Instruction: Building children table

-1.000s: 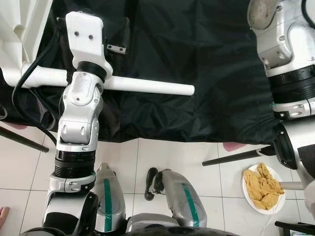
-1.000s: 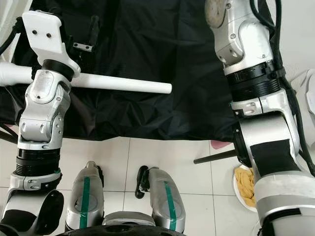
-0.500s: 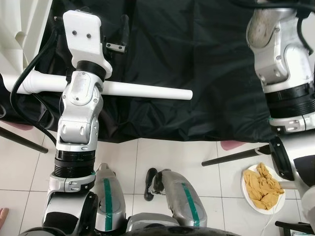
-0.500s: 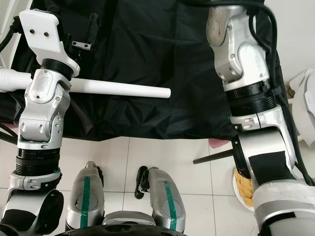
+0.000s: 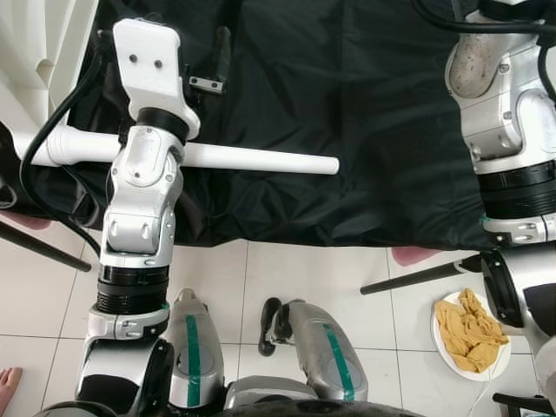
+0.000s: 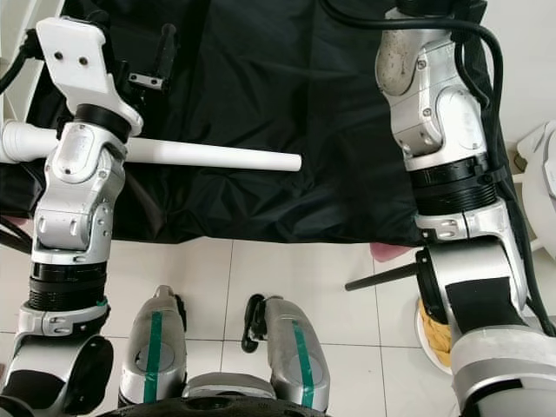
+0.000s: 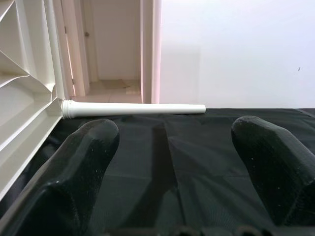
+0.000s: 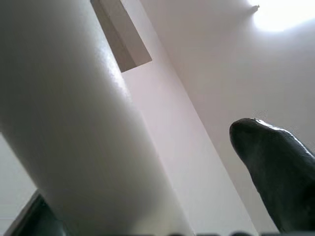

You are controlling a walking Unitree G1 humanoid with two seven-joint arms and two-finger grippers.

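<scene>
Looks like a room in a lived-in home. White floor tiles (image 5: 313, 278) with grey grout are seen underfoot, and a plate (image 5: 472, 332) with a crumpled yellow cloth is left sitting right on them. A black sheet (image 5: 347, 113) is spread over the work area. Plain white walls (image 7: 236, 54) and an open doorway (image 7: 115, 44) into a hallway are seen further back.

Left gripper (image 7: 172, 162) agape — both arms raised
</scene>
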